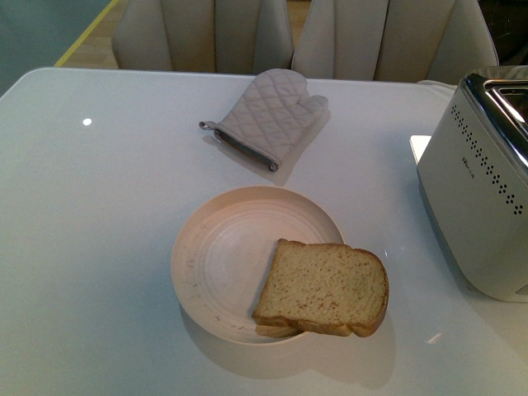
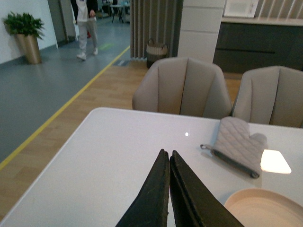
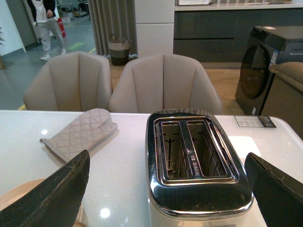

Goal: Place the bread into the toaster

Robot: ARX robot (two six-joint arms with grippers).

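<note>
Two black end effectors show up, each in its own wrist view. The left end effector (image 2: 168, 154) has its two long pointed fingers pressed tight together with nothing between them. It reaches out over the smooth white surface (image 1: 99, 231) and points toward the beige padded chairs (image 1: 206, 33) on the far side.

Near the far edge lies a grey quilted cloth oven mitt (image 1: 268, 115), flat, with its thumb to the right. Closer in sits a round pale pink plate (image 1: 219, 247). The thick tan slice of bread with a brown crust (image 1: 323, 289) lies flat on the near right part of the plate, and one end sticks out over the rim.

The bread is well apart from the big boxy white toaster with a shiny chrome top (image 1: 478, 190), which stands at the right side of the surface. Its two long slots (image 3: 191, 149) face up.

The right end effector (image 3: 166, 161) is spread wide and holds nothing, with one finger showing on each side of the toaster.

A small dark mark sits on the toaster's white side under the rows of dots, too small to read. The letters between the slots are too blurry to read.
</note>
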